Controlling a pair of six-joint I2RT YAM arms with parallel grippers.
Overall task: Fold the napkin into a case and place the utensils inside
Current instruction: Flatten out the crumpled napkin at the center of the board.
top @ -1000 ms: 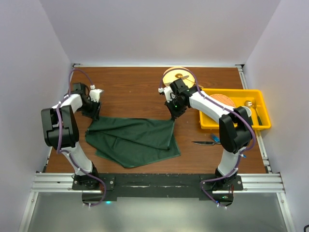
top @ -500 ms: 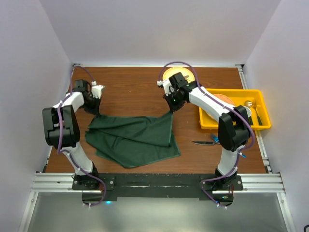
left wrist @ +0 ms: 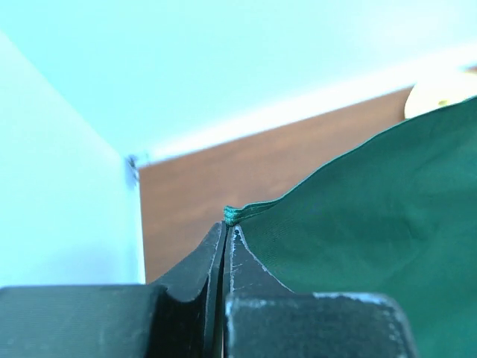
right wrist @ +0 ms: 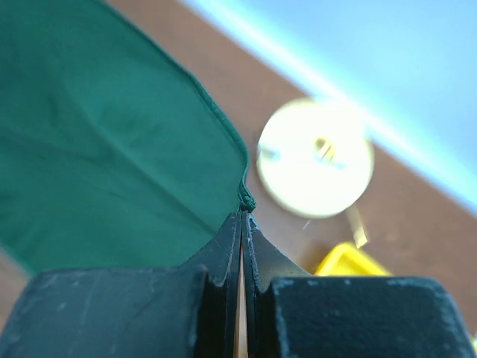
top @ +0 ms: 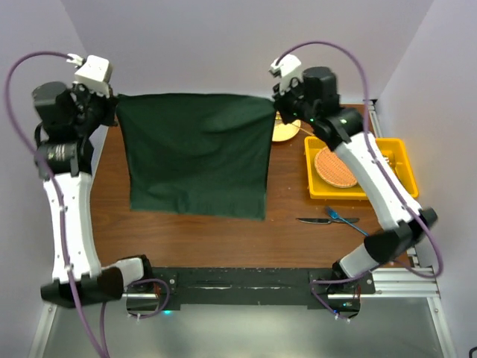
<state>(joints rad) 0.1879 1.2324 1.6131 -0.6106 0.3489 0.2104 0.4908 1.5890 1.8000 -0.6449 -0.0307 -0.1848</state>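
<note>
Both top corners pinched: left end effector (top: pixel 112 104), right end effector (top: pixel 277 109) clenched on napkin (top: pixel 197 160), hanging spread over table (top: pixel 223 239). Soft, light, limp; you grip hemmed corners, not mid-cloth.

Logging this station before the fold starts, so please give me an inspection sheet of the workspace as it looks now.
Surface: brown wooden table.
Job's things: napkin held up and spread out between the arms; knife and blue fork lie on the table to its right.
Clutter: yellow bin on the right, holding a round brown disc; yellow plate at the far edge.
Grippers: left gripper and right gripper are each shut on an upper napkin corner.
Cables: purple cables loop above both arms.
Surroundings: white walls; metal rails edge the table.
</note>
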